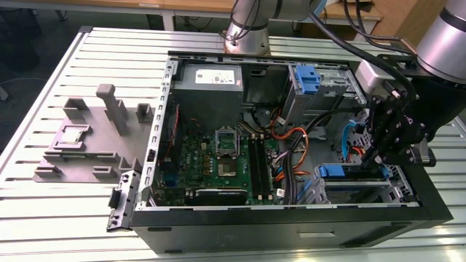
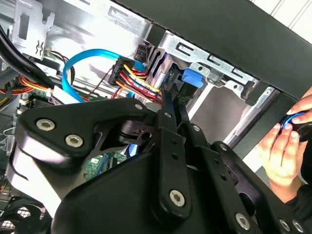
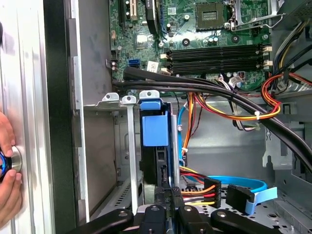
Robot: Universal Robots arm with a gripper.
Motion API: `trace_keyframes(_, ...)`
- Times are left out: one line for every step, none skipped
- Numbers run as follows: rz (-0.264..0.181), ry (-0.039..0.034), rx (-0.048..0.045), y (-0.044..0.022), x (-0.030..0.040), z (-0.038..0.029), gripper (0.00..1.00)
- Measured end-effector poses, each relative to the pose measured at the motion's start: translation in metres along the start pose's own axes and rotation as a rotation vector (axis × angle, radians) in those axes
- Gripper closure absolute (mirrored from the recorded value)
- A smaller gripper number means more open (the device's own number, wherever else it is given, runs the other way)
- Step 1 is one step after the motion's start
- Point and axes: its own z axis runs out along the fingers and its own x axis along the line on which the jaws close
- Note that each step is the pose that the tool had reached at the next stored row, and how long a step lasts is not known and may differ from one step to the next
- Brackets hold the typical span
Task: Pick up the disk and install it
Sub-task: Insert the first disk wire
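Note:
The disk [image 3: 155,129] stands on edge in the metal drive bay [image 3: 127,146] at the case's front corner, its blue rail facing me; the exterior view shows the disk [image 1: 339,171] as a blue tab at the bay's mouth. In the second wrist view, the disk's blue tab [image 2: 191,78] sits just past my fingertips. My gripper [image 3: 167,192] is shut, its tips together against the disk's dark near end. In the exterior view my gripper [image 1: 368,162] reaches down into the case on the exterior view's right.
Black and orange cables [image 3: 219,92] cross just beside the bay, with a blue data cable [image 3: 243,187] near my fingers. The motherboard [image 1: 218,158], grey power box [image 1: 207,82] and upright blue latch [image 1: 309,76] fill the case. A person's hand [image 2: 285,146] holds a button outside the case wall.

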Motion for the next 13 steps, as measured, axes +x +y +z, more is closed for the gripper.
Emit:
trace_keyframes(0.000, 0.0000, 0.0000, 0.0000, 0.0001, 0.0002, 0.84)
trace_keyframes(0.000, -0.0002, -0.0001, 0.0000, 0.0002, 0.0004, 0.84)
trace_keyframes(0.000, -0.0002, 0.0000, 0.0000, 0.0003, 0.0006, 0.84)
trace_keyframes(0.000, -0.0005, -0.0001, 0.0000, 0.0005, 0.0010, 0.84)
trace_keyframes(0.000, -0.0012, -0.0001, -0.0001, 0.0007, 0.0014, 0.84)
trace_keyframes(0.000, -0.0019, -0.0001, -0.0001, 0.0009, 0.0019, 0.84)
trace_keyframes(0.000, -0.0027, -0.0002, -0.0001, 0.0011, 0.0025, 0.84)
trace_keyframes(0.000, -0.0035, -0.0003, -0.0001, 0.0013, 0.0032, 0.84)
trace_keyframes(0.000, -0.0045, -0.0003, -0.0001, 0.0015, 0.0041, 0.84)
trace_keyframes(0.000, -0.0053, -0.0004, -0.0002, 0.0017, 0.0048, 0.84)
trace_keyframes(0.000, -0.0065, -0.0005, -0.0002, 0.0019, 0.0052, 0.84)
trace_keyframes(0.000, -0.0072, -0.0006, -0.0002, 0.0019, 0.0054, 0.84)
trace_keyframes(0.000, -0.0077, -0.0006, -0.0002, 0.0019, 0.0055, 0.84)
